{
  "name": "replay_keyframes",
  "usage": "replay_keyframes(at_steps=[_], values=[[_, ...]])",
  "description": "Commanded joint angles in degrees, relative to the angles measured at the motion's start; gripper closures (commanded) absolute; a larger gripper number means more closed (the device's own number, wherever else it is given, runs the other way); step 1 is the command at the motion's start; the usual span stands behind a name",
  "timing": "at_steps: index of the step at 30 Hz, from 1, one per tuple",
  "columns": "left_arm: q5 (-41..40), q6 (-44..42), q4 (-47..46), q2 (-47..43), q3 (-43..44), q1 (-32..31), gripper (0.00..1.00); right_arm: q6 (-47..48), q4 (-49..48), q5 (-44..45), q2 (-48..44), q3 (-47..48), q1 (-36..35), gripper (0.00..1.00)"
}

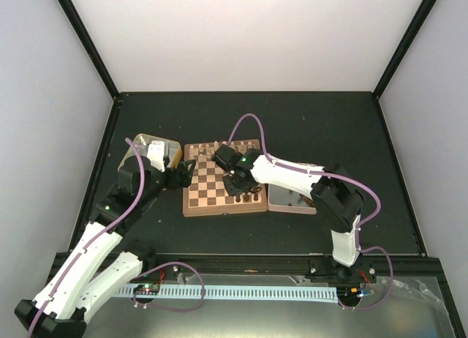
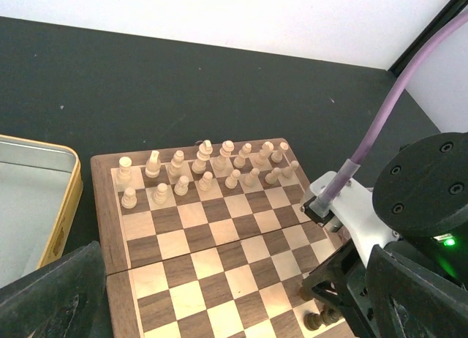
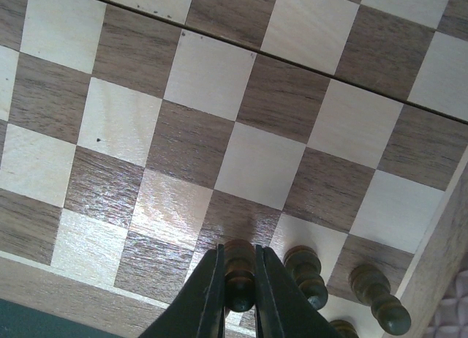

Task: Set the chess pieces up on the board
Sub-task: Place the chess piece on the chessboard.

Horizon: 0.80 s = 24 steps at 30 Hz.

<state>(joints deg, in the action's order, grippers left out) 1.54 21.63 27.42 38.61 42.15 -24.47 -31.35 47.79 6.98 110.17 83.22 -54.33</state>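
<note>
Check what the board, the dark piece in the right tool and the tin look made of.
Board: wood, visible grain, light glossy sheen, likely varnished.
Dark piece: probably turned wood, stained dark, smooth.
Tin: thin metal, gold outside, reflective silvery inside.

Right arm point(image 1: 287, 174) reaching forward-left, jaws pinched; left arm point(image 1: 88, 250) jaws wide.
</note>
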Motion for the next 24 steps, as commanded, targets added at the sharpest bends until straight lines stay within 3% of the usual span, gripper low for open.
replay_keyframes(at_steps=[1,24], values=[[-0.81,0.15,-0.21,-0.50,-0.18,0.05,0.01,0.78,0.15,-0.39,1.46,1.25,-0.34,0.87],[-0.90,-0.04,0.00,-0.73,-0.48,0.08,0.01,0.90,-0.59,0.78,3.93,2.46,-0.31,0.84]])
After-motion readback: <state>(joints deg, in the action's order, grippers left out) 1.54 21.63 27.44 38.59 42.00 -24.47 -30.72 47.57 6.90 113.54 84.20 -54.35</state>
